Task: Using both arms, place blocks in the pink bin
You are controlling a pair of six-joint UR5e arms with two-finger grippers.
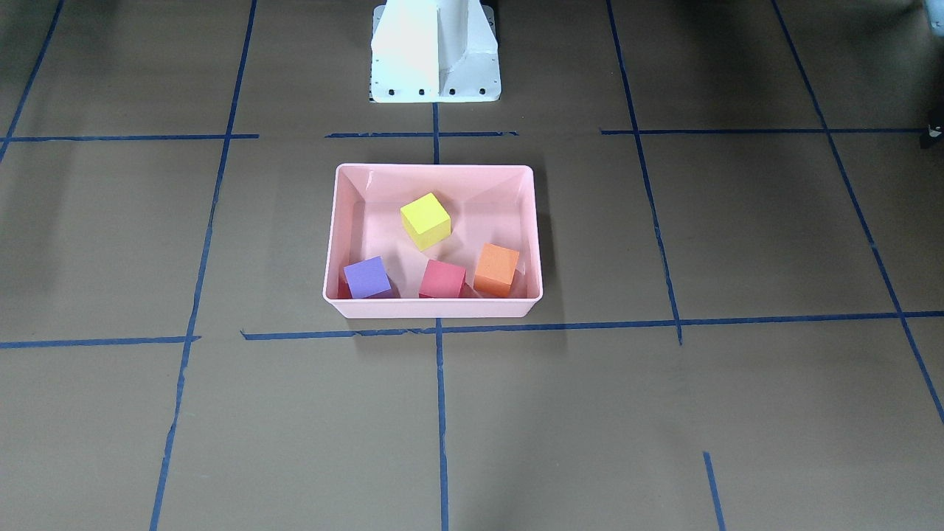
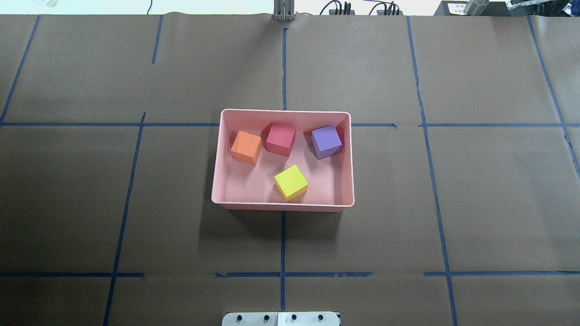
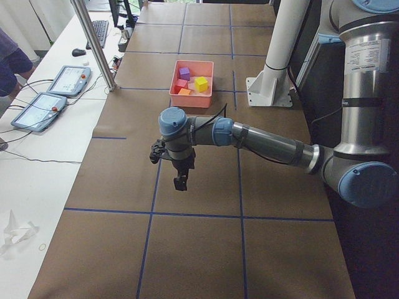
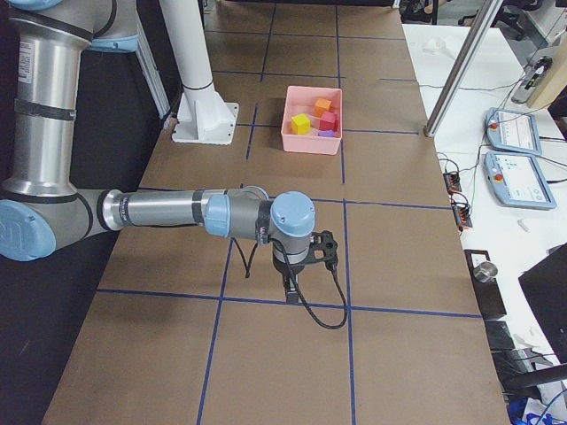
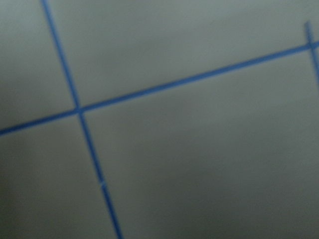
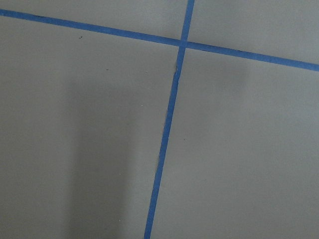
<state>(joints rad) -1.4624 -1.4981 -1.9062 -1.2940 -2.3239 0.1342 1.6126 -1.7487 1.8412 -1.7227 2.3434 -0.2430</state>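
The pink bin (image 2: 283, 207) sits at the table's middle. All four blocks lie inside it: orange (image 2: 246, 147), red-pink (image 2: 280, 139), purple (image 2: 326, 141) and yellow-green (image 2: 291, 182). The front-facing view shows the same bin (image 1: 435, 308). My left gripper (image 3: 180, 182) shows only in the exterior left view, hanging over bare table far from the bin. My right gripper (image 4: 290, 288) shows only in the exterior right view, also over bare table far from the bin. I cannot tell whether either is open or shut. Both wrist views show only brown paper and blue tape.
The white pedestal base (image 1: 435, 51) stands behind the bin on the robot's side. Blue tape lines grid the brown paper table cover. Tablets (image 3: 68, 80) and cables lie on the white bench beyond the table's far edge. A metal post (image 3: 93, 43) stands near that edge.
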